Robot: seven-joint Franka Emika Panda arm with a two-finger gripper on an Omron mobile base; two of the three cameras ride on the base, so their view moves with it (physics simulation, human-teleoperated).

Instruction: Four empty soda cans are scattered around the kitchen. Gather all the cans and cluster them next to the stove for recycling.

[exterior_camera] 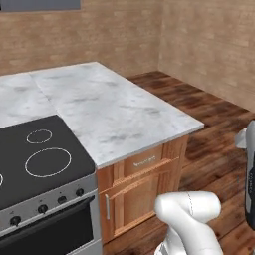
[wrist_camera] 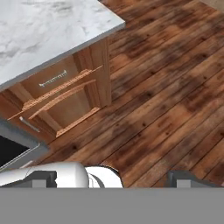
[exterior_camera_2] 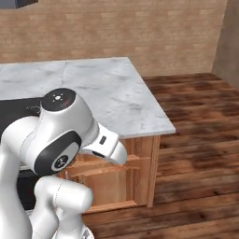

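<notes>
Tan brick walls (exterior_camera: 199, 45) are enclosing the kitchen, and a floor (wrist_camera: 166, 87) of dark, knotted wood planks is stretching beyond the island. White-grey marble, smooth and veined, is forming the broad rectangular island counter (exterior_camera: 109, 109), its squared corner overhanging reddish wooden cabinets (exterior_camera: 142, 187) with a framed door and a drawer carrying a slim metal handle. Against the counter's left side the stove (exterior_camera: 37, 159) is sitting: a flat black glass cooktop marked with thin white burner rings, above a silver front with round dark knobs. The robot's white arm (exterior_camera_2: 60, 135), rounded and glossy with dark joints, is bending in front of the cabinets. The gripper (wrist_camera: 113, 178) is hanging over the floorboards with its two dark fingertips (wrist_camera: 186, 177) spread wide apart, holding nothing.
</notes>
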